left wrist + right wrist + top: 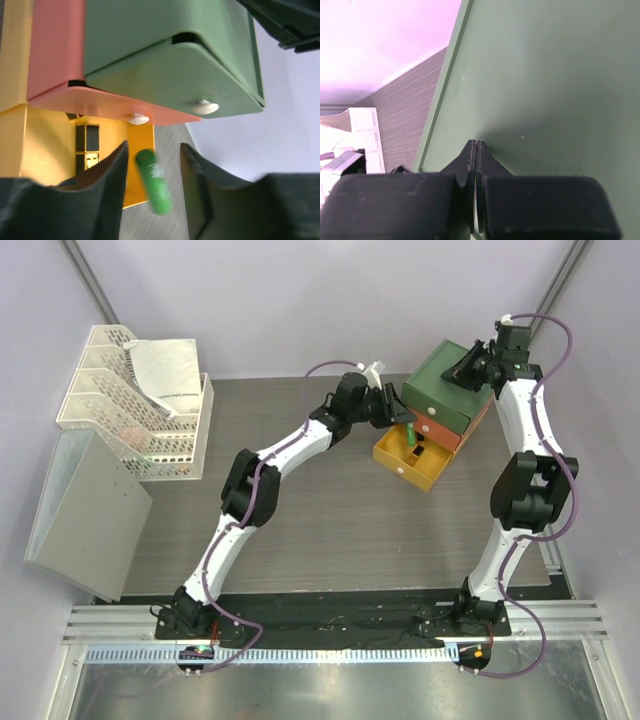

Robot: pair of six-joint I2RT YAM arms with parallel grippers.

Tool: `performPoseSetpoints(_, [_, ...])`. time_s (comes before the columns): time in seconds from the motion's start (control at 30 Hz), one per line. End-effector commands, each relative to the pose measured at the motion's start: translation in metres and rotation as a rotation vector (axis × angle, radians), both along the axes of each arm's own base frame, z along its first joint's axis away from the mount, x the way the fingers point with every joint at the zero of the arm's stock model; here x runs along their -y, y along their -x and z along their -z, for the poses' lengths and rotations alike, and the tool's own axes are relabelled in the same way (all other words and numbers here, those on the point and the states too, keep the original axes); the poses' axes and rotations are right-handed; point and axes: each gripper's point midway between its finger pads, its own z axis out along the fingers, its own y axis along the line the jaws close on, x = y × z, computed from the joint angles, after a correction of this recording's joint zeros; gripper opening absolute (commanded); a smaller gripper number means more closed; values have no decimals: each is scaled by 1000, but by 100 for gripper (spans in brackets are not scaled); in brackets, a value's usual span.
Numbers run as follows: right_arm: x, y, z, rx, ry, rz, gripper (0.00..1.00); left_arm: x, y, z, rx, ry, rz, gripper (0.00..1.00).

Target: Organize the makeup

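Your left arm (262,480) leaves its base at the near edge and reaches in a long diagonal toward the far right of the worktop, elbow bent midway. Its left gripper (153,147) hangs over the pulled-out yellow drawer (45,150) with jaws partly open. One green tube (156,184) sits between the fingers (112,175), slanted, its lower end blurred; as far as you can see it touches neither pad. Inside that drawer you can count two black-gold sticks (87,138), square ends up, one just beside the other.

Your right arm (515,500) rises steeply from the near right edge and folds back over the drawer box (448,390) near the far right corner. The right gripper (476,146) has its jaws pressed together, holding nothing, tips at the box's green top. The box has three stacked drawers, green, orange and yellow, and three white knobs (205,107) show.
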Motion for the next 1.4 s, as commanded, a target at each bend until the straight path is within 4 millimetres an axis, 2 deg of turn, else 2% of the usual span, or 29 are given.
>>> performPoseSetpoints(0.0, [0, 14, 59, -195, -4, 12, 1, 0, 0, -27, 84, 47, -3, 60])
performPoseSetpoints(0.1, [1, 15, 57, -190, 3, 13, 1, -2, -1, -23, 86, 34, -14, 74])
performPoseSetpoints(0.17, [3, 16, 58, -189, 11, 18, 1, -2, -3, -24, 88, 33, -14, 75])
performPoseSetpoints(0.27, [3, 15, 59, -190, 8, 14, 1, -2, -2, -28, 87, 43, -3, 71])
performPoseSetpoints(0.37, [2, 14, 60, -191, 6, 12, 1, -8, 2, -39, 86, 56, 18, 57])
performPoseSetpoints(0.4, [2, 14, 60, -189, 8, 10, 1, -10, 4, -42, 86, 62, 25, 39])
performPoseSetpoints(0.5, [3, 14, 62, -193, 7, 10, 1, -22, 14, -43, 56, 52, 43, 8])
performPoseSetpoints(0.53, [2, 14, 64, -200, 0, 9, 1, -27, 18, -21, 15, 17, 30, 6])
performPoseSetpoints(0.57, [2, 13, 65, -200, -4, 8, 1, -33, 21, -25, 4, 22, 23, 5])
performPoseSetpoints(0.6, [1, 14, 69, -208, -8, 7, 1, -35, 23, -19, -9, 29, 20, 3])
performPoseSetpoints(0.63, [1, 14, 70, -211, -10, 6, 1, -40, 29, 3, -63, 10, 16, 2])
performPoseSetpoints(0.7, [0, 14, 75, -221, -15, 5, 1, -41, 36, 11, -117, 44, 25, 0])
performPoseSetpoints(0.73, [0, 14, 75, -221, -15, 5, 1, -45, 44, 30, -165, 34, 25, 0])
performPoseSetpoints(0.8, [0, 15, 77, -223, -13, 5, 1, -46, 48, 36, -202, 71, 22, 0])
performPoseSetpoints(0.83, [0, 15, 78, -225, -12, 4, 1, -48, 52, 49, -236, 64, 17, 0])
performPoseSetpoints(1.03, [1, 16, 84, -234, -11, 6, 1, -49, 58, 81, -334, 80, 7, 0])
performPoseSetpoints(1.07, [1, 16, 85, -237, -13, 7, 1, -48, 57, 81, -342, 94, 3, 0])
performPoseSetpoints(1.2, [0, 15, 88, -239, -14, 6, 1, -39, 54, 95, -391, 128, -5, 0])
performPoseSetpoints(1.23, [0, 15, 88, -236, -17, 7, 1, -36, 50, 91, -393, 143, -2, 0])
performPoseSetpoints(1.27, [0, 14, 89, -240, -17, 9, 1, -32, 51, 103, -428, 142, -4, 0])
performPoseSetpoints(1.3, [0, 14, 88, -236, -17, 7, 1, -27, 49, 99, -424, 161, 1, 0])
performPoseSetpoints(1.37, [0, 12, 87, -233, -20, 6, 1, -21, 50, 111, -460, 172, -1, 0])
